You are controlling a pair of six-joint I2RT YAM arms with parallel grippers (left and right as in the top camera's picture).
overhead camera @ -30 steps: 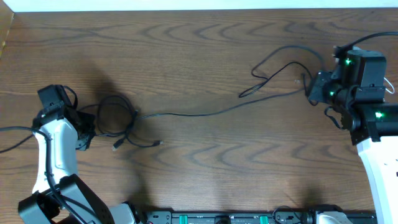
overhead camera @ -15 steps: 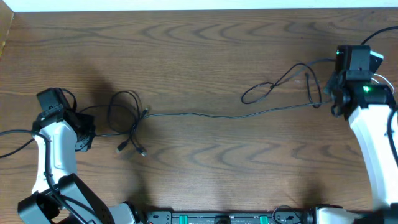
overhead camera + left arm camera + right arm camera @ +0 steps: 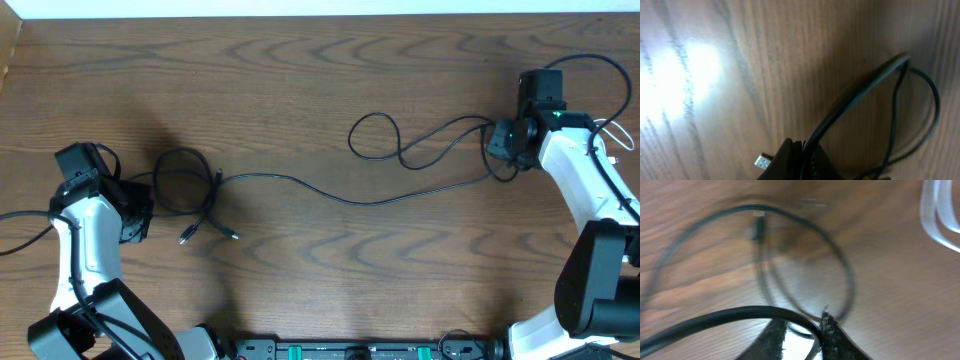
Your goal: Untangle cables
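A long black cable (image 3: 330, 192) runs across the table from a small coil (image 3: 183, 183) on the left to loose loops (image 3: 378, 135) on the right. My left gripper (image 3: 142, 207) sits beside the coil. In the left wrist view this gripper (image 3: 803, 148) is shut on a thick black cable (image 3: 855, 97), with a USB plug (image 3: 762, 162) just beside the fingers. My right gripper (image 3: 497, 143) is at the cable's right end. Its fingers (image 3: 802, 326) stand slightly apart, and a black cable (image 3: 730, 316) crosses the gap unpinched. A thinner loop with a small plug (image 3: 759, 227) lies beyond.
A white cable (image 3: 936, 217) loops at the right wrist view's top right corner and shows faintly by the right arm (image 3: 607, 137). Two plug ends (image 3: 208, 235) lie below the coil. The table's far edge (image 3: 320, 14) runs along the top.
The right gripper moved left and back, and its jaws parted. The long cable went slack and its loops slid left. The coil shifted slightly left; the left arm barely moved.
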